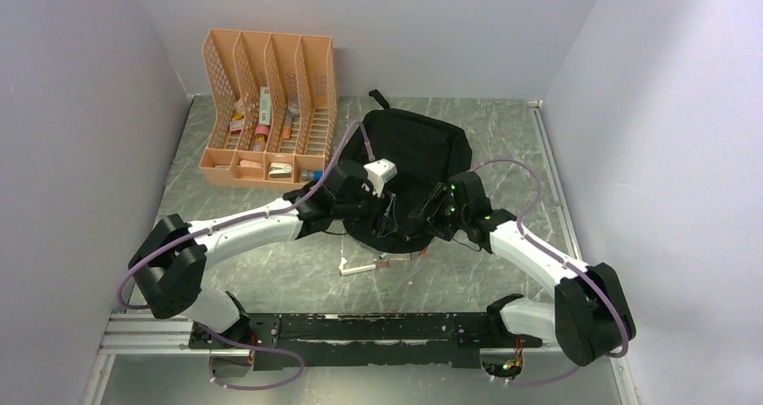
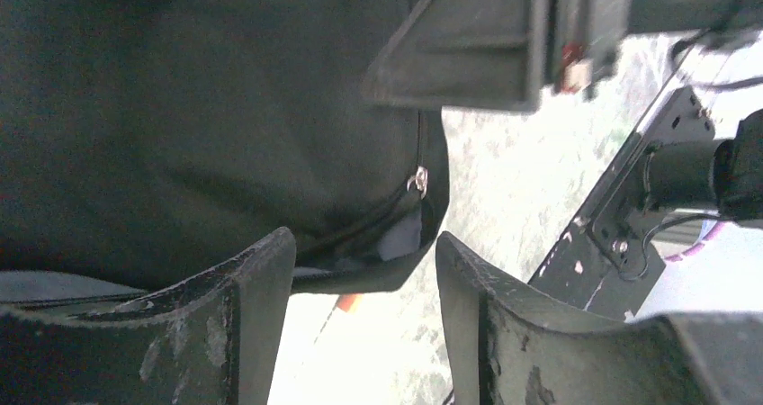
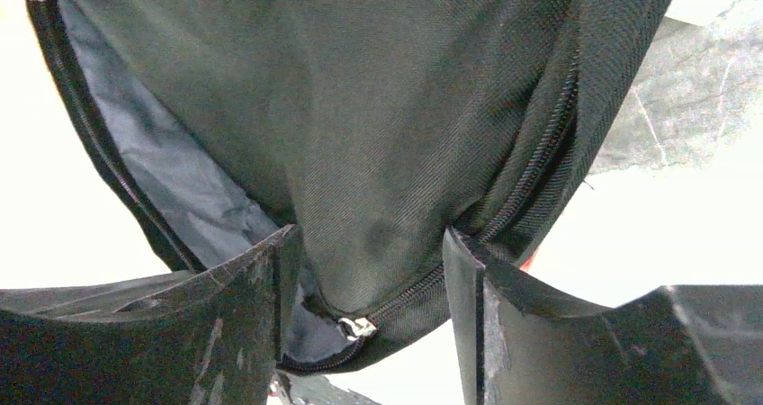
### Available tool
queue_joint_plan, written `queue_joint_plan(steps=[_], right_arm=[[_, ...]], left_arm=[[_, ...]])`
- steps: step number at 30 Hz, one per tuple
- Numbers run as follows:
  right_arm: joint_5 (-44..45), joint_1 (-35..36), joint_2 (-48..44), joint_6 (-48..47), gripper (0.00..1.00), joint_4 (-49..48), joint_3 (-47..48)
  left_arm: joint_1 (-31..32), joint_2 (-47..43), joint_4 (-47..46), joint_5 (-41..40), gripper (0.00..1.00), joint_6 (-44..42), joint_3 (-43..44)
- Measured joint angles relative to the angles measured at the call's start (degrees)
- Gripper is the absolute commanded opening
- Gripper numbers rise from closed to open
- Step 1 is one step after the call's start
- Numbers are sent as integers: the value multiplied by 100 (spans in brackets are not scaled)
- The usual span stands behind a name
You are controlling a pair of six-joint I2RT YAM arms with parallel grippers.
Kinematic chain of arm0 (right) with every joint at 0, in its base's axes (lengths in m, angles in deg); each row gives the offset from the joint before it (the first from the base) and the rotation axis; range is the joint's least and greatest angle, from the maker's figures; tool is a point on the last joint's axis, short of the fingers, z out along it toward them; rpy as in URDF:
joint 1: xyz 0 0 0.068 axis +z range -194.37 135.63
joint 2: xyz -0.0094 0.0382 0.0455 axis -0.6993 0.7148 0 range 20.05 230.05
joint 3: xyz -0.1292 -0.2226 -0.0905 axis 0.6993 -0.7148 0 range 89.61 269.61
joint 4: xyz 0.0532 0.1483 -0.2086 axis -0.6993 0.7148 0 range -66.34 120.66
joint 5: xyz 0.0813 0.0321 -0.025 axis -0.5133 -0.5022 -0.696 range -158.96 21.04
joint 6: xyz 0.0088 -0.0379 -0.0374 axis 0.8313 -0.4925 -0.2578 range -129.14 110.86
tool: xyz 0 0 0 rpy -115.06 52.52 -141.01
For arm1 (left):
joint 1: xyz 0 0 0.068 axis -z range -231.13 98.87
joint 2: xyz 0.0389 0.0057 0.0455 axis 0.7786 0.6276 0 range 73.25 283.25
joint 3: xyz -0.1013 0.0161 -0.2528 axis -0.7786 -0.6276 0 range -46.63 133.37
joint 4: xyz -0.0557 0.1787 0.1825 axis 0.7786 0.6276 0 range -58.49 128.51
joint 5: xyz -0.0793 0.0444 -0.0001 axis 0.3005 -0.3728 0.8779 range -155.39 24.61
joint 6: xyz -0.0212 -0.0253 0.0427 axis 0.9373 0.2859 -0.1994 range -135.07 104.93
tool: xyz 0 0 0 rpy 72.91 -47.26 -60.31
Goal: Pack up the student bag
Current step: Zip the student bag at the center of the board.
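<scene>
The student bag point(image 1: 409, 157), a black fabric backpack, lies at mid-table with its zipped opening facing the arms. Both grippers meet at its near edge. My left gripper point(image 1: 387, 214) is open; in the left wrist view a corner of the bag point(image 2: 225, 126) with a silver zipper pull point(image 2: 417, 181) hangs between the spread fingers point(image 2: 247, 315). My right gripper point(image 1: 434, 214) is open too. In the right wrist view the bag's zipper edge point(image 3: 405, 135) bulges down between the fingers point(image 3: 468, 306), and its grey lining point(image 3: 171, 180) shows.
An orange file organiser point(image 1: 270, 108) holding stationery stands at the back left. A white pen point(image 1: 364, 266) lies on the table just in front of the bag. Grey walls close in both sides, and a black rail point(image 1: 360, 326) runs along the near edge.
</scene>
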Motion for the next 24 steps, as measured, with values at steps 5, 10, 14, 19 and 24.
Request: queue_joint_plan(steps=[5, 10, 14, 19, 24], right_arm=[[319, 22, -691, -164, 67, 358, 33], [492, 24, -1281, -168, 69, 717, 68], [271, 26, -1250, 11, 70, 678, -190], [31, 28, -833, 269, 70, 516, -531], [-142, 28, -444, 457, 50, -26, -560]], left_arm=[[348, 0, -175, -326, 62, 334, -472], [634, -20, -507, -629, 60, 721, -1012], [728, -33, -752, -861, 59, 890, -1222], [824, -37, -914, -1058, 58, 986, -1314], [855, -39, -977, -1139, 60, 1093, -1344]])
